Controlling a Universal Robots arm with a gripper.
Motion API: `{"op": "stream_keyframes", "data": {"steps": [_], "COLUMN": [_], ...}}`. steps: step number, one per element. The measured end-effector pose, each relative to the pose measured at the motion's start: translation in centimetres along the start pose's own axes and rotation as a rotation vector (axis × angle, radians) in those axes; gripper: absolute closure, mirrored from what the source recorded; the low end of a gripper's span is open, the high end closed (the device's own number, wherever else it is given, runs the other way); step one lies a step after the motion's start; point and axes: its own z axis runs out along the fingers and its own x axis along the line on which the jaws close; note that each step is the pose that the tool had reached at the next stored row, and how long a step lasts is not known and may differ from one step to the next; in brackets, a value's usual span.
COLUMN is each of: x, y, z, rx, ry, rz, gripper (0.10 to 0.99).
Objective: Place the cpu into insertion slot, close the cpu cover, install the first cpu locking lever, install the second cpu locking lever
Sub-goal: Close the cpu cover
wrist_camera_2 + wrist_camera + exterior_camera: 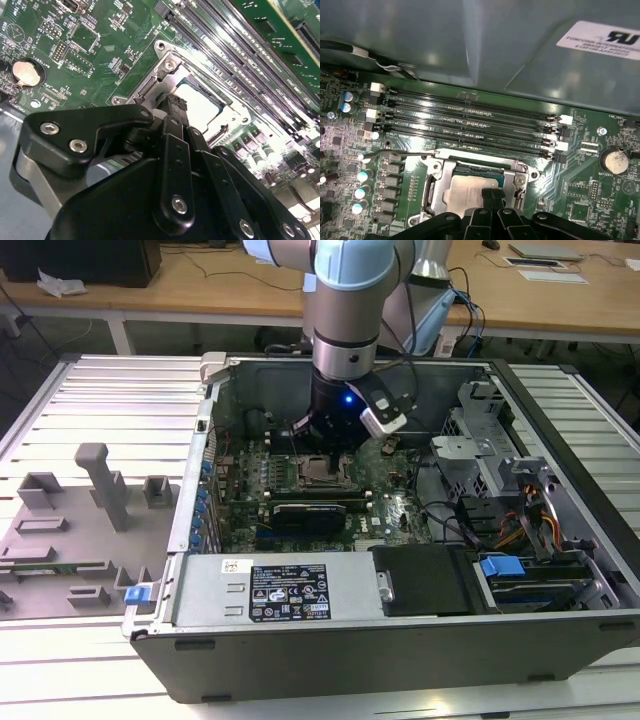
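One arm reaches down into the open computer case (190, 495), and from where I stand its gripper (492, 194) sits directly over the insertion slot (308, 478) on the green circuit board (580, 200). Fingers: drawn together at the tips, with nothing clamped between them. In the first wrist view the tips rest at, or just above, the edge of the cpu (462, 192); I cannot tell whether they touch it. The cpu lies seated in the slot, its silver-grey top facing up. The cpu cover (475, 159) lies flat around it, and the chip shows through the cover's window. A thin metal lever (395, 153) extends from one corner of the socket over the board. The long memory slots (470, 125) run parallel just beside the socket, and a coin cell (613, 161) sits farther along the board.
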Motion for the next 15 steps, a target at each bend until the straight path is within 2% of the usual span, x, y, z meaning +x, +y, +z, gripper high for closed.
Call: {"op": "stream_keyframes", "data": {"steps": [3, 6, 7, 11, 15], "x": [0.0, 0.13, 1.03, 2.39, 3.36], "y": [0.0, 0.02, 0.17, 0.39, 0.55], "z": [-0.32, -0.33, -0.34, -0.35, -0.33], "rx": [0.0, 0.0, 0.001, 0.001, 0.001], "ry": [0.0001, 0.0001, -0.0014, -0.0037, -0.0042], "rz": [0.0, 0.0, 0.0, 0.0, 0.0], "gripper": [0.98, 0.98, 0.98, 0.98, 0.98]}}
